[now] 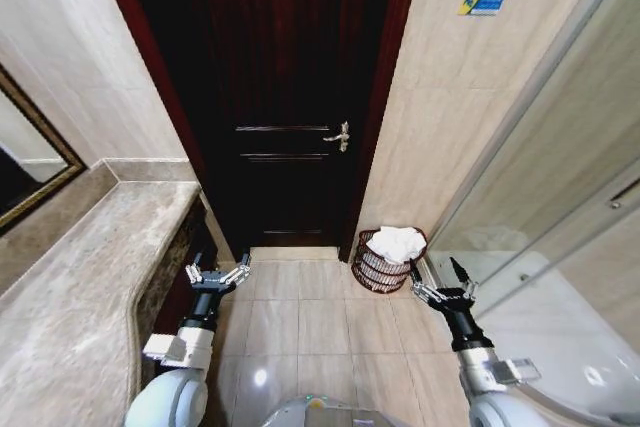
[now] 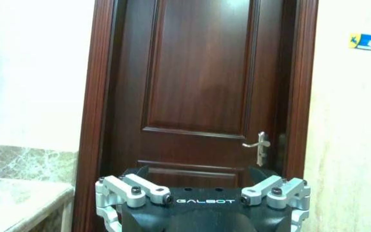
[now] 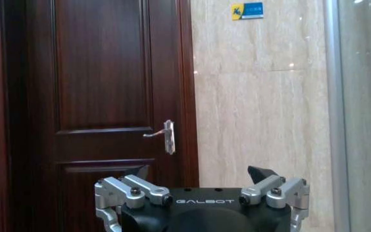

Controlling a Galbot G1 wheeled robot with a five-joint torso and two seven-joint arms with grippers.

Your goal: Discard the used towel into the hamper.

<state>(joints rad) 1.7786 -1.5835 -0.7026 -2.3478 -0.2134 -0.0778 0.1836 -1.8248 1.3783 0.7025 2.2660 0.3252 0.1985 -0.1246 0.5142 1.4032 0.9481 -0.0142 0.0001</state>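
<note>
Towel [image 1: 398, 243], white and crumpled, sits inside the small round dark red-brown slatted hamper [image 1: 372, 274] on the tiled floor, in the corner between the dark wooden door [image 1: 280, 97] and the beige tiled wall [image 1: 470, 117]. Head view: left gripper [image 1: 217, 274] hangs low beside the marble countertop [image 1: 70, 287], fingers spread wide, holding nothing. Right gripper [image 1: 446, 285] is just beside the hamper, near the glass shower panel [image 1: 560, 197], fingers also spread wide, empty, not touching basket or towel.

Left wrist view: left gripper [image 2: 202, 186] faces the door, both fingers splayed apart, nothing between them; silver lever handle [image 2: 259, 146] ahead, countertop edge at the side.

Right wrist view: right gripper [image 3: 202, 181] fully spread, empty, pointed at the door's handle side and the wall; blue-yellow sticker [image 3: 247, 10] high on the wall.
</note>
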